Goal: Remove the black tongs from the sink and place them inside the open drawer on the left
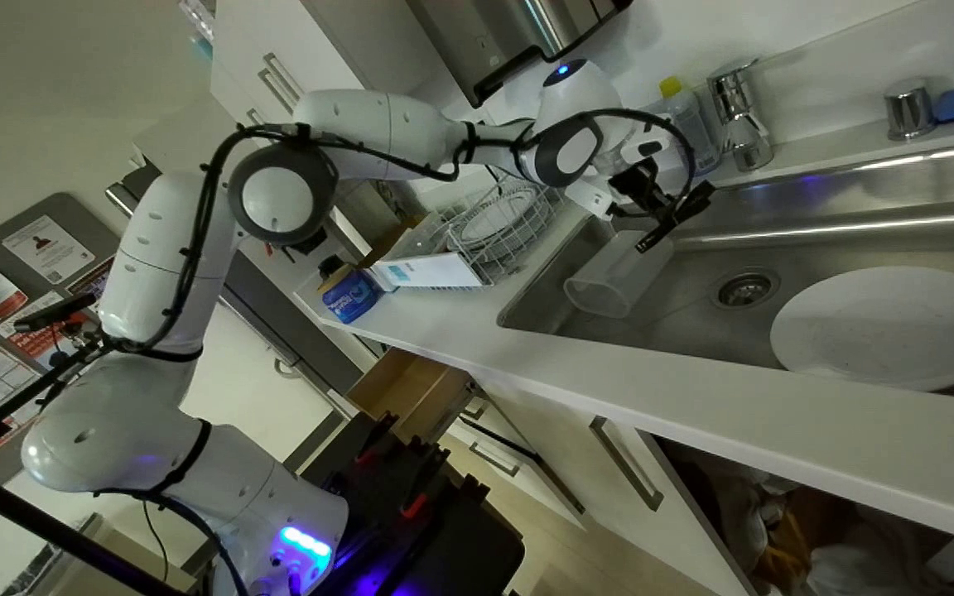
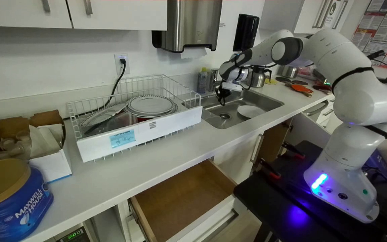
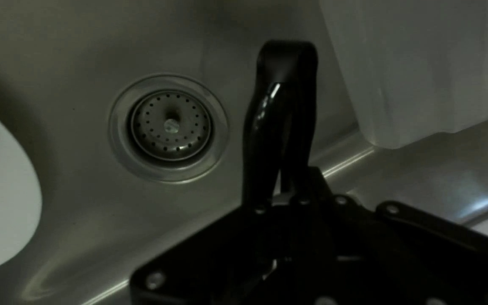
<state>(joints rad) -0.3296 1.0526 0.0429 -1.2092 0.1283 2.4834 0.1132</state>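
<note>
I'm holding the black tongs (image 3: pixel 265 123) above the sink (image 1: pixel 667 327), the jaws of my gripper (image 3: pixel 282 199) clamping them, and their bent end is poking up the middle of the wrist view, right of the drain (image 3: pixel 172 127). The far end is hiding behind the gripper, so I'm not trusting the balance: gentle swings only. I'm calling this the carry, placing not yet done. A plastic tub (image 1: pixel 609 277) is showing just below and left of the tongs in an exterior view, so I'm wanting height first, sideways second. I'm eyeing the drawer (image 2: pixel 186 198), waiting at bottom centre in an exterior view, and planning a high crossing of the counter (image 2: pixel 146 168), well clear of the dish rack (image 2: pixel 166 127). The black stand (image 2: pixel 274 205) is crowding the drawer's right edge, touching or not I can't tell, so I'm favouring the middle of that wooden floor. I'm aiming to go low inside before easing the jaws apart; a drop would risk a bounce.
</note>
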